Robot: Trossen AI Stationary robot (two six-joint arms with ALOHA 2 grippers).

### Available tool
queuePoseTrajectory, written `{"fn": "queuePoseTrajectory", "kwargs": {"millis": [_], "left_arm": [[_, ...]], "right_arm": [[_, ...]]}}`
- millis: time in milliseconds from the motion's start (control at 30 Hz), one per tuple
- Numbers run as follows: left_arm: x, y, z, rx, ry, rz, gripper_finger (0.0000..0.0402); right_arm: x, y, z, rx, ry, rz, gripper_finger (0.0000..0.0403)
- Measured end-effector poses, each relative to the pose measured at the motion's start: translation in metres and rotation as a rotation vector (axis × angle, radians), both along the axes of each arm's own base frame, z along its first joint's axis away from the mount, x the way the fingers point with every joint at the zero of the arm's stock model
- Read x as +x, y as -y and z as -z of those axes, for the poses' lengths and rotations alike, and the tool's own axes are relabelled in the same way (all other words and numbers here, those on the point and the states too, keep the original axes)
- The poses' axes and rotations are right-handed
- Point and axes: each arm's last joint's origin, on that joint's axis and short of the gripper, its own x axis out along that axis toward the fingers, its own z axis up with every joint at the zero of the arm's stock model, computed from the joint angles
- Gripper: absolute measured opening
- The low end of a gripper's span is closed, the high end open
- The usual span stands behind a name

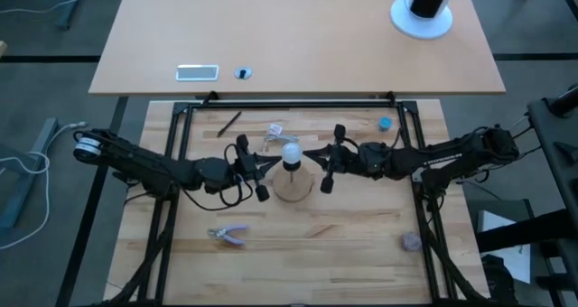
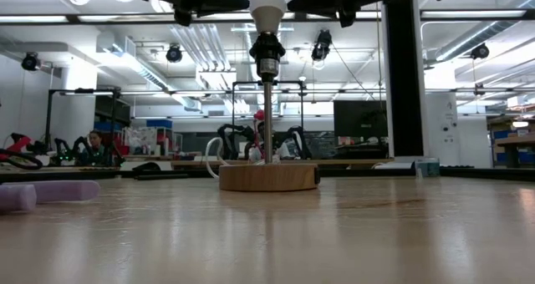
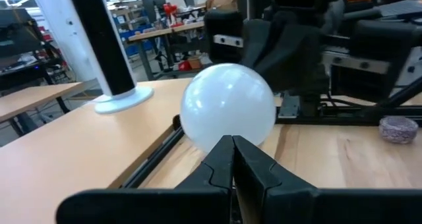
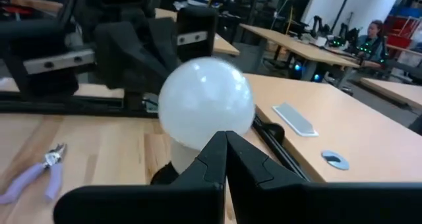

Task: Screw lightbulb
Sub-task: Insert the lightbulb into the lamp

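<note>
The lightbulb (image 1: 291, 153) sits in its socket (image 2: 267, 54), both grippers' fingers pressed together just beside it. A sideways nudge could tip the lamp stand (image 2: 268, 177).

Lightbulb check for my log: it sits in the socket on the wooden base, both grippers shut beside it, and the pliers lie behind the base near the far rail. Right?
Not quite. The high view shows the pliers in front of the wooden base, toward the near edge. The lightbulb is in the socket, flanked by the left gripper and right gripper.

Both arms are reaching inward from opposite sides, stretched out at bulb height and nearly level, meeting at the middle. The left pincer (image 1: 271, 162) is sitting with its fingers pressed together, tips pointing inward. The right pincer (image 1: 310, 155) is facing it, fingers likewise closed tip to tip.
</note>
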Motion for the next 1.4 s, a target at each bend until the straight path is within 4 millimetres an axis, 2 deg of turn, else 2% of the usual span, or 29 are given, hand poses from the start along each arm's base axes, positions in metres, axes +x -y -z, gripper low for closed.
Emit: {"fn": "queuePoseTrajectory", "kwargs": {"millis": [433, 733, 967, 1400], "left_arm": [[0.001, -0.005, 0.002, 0.005, -0.018, -0.052, 0.0], [-0.003, 0.002, 0.003, -0.01, -0.036, -0.037, 0.0], [-0.006, 0.01, -0.001, -0.015, -0.015, -0.009, 0.0], [0.002, 0.0, 0.001, -0.007, 0.021, -0.005, 0.0]], "right_arm": [[0.0, -0.006, 0.001, -0.008, -0.016, -0.07, 0.0], [-0.004, -0.003, 0.007, -0.028, -0.089, 0.062, 0.0], [-0.003, 0.0, 0.004, -0.039, -0.071, 0.08, 0.0], [0.004, 0.0, -0.004, -0.048, -0.001, 0.012, 0.0]]}}
